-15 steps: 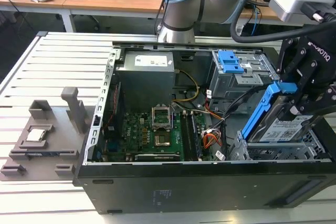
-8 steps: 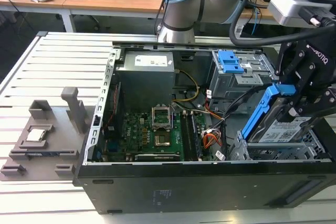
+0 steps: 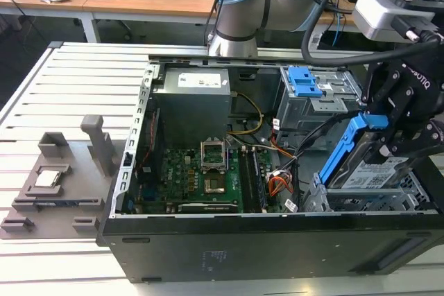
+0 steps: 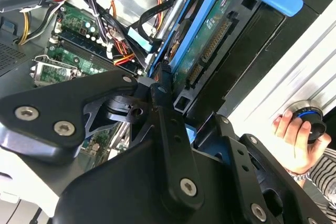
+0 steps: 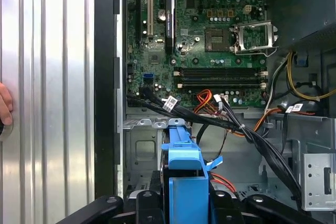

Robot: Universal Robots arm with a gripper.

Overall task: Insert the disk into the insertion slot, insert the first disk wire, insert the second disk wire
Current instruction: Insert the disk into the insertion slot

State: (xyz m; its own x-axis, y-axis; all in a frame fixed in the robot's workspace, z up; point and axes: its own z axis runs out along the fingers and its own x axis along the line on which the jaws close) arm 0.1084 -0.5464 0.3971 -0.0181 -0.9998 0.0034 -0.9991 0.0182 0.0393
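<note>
The gripper [image 3: 383,140] is part open around the disk's blue frame. The disk is tilted over the grey metal cage [image 3: 347,199] in a corner of the open computer case [image 3: 208,247], with one end low at the cage mouth and the other end raised. Just beside the cage, black cables [image 5: 252,135] run toward the green board [image 3: 201,171], so the free room there is narrow. The disk's white label has print too small to read, and a person's hand [image 4: 294,140] lies outside the case wall.
</note>
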